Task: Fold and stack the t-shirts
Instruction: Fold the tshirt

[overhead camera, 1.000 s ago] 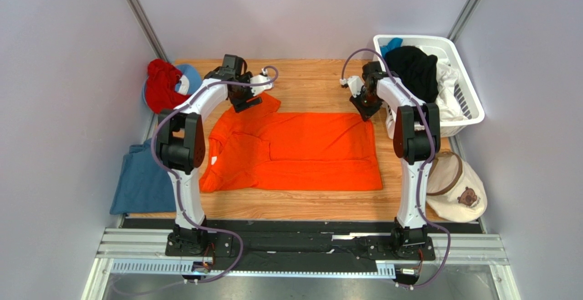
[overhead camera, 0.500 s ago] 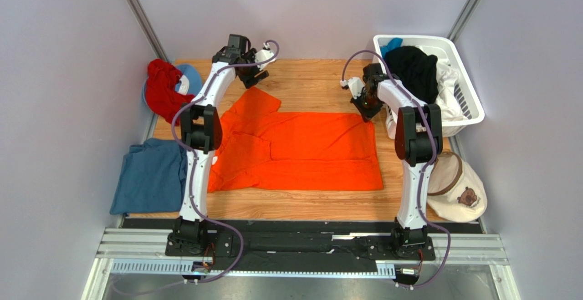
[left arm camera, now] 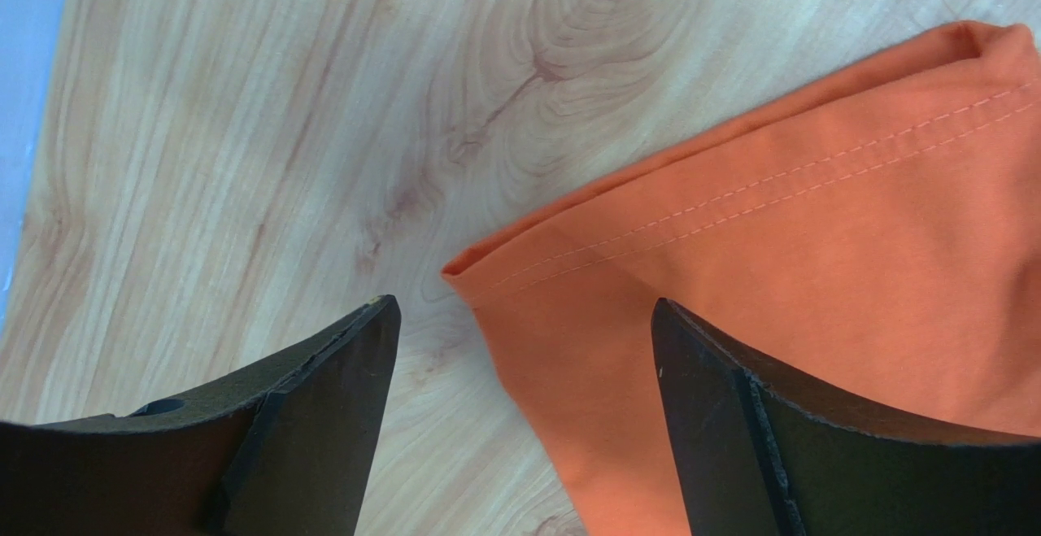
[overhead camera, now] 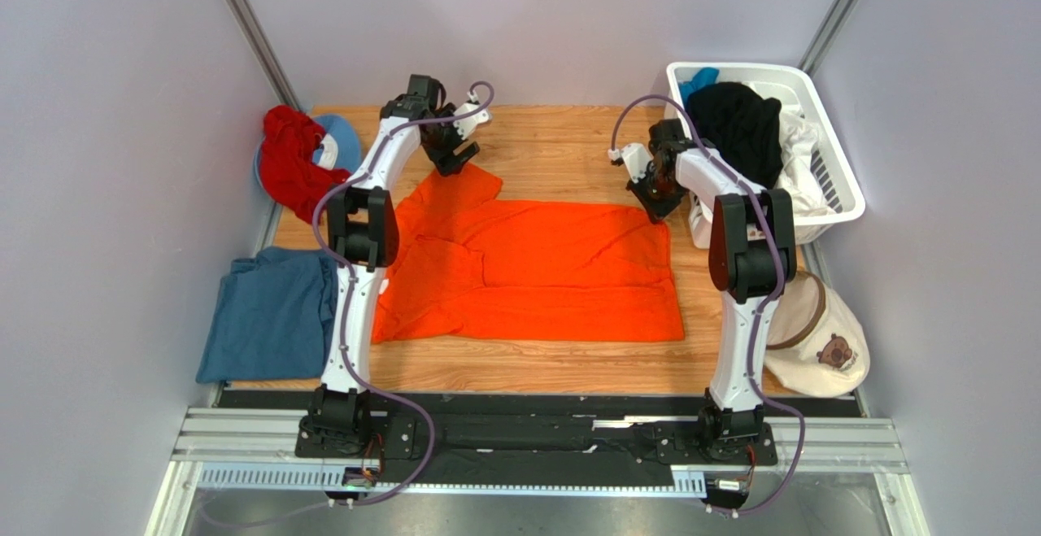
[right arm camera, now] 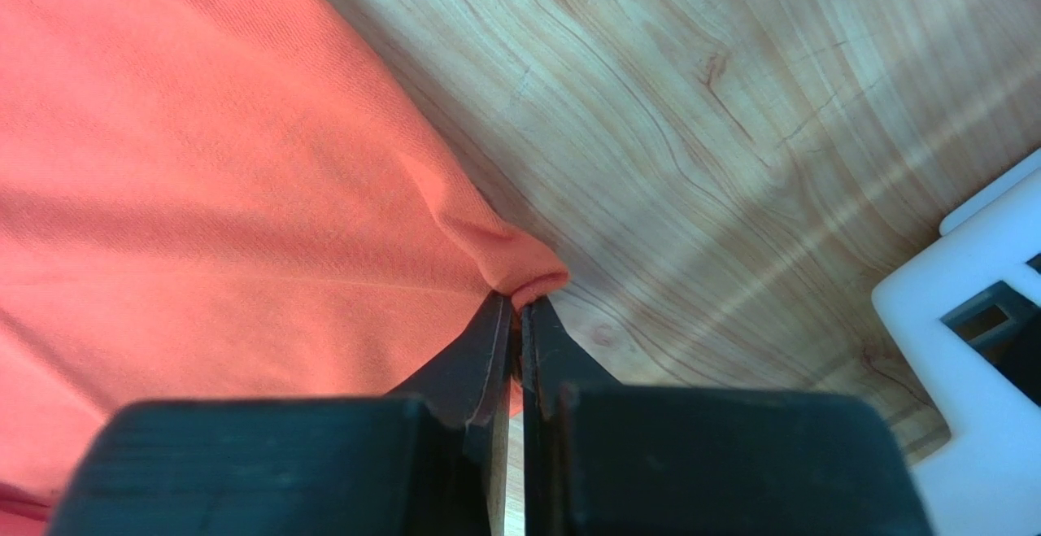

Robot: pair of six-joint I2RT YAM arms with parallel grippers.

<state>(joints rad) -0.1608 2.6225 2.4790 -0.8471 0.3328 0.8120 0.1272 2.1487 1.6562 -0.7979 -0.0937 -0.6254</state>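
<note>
My right hand [right arm camera: 516, 307] grips the orange t-shirt [overhead camera: 538, 270] at 2 o'clock; my left hand [left arm camera: 523, 308] hangs released above its 11 o'clock sleeve.

Orange t-shirt [overhead camera: 538, 274], plain, w/ tonal stitching by left gripper [left arm camera: 523, 310]; black fingers [left arm camera: 306, 439]; light wood-grain table [left arm camera: 244, 134]; white basket [overhead camera: 843, 195] beside right gripper [right arm camera: 516, 310].

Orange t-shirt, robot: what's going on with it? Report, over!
Left gripper open at sleeve hem. Right gripper shut on far corner of bright orange cloth t-shirt, spread on wooden table. White plastic laundry basket near right gripper.
</note>
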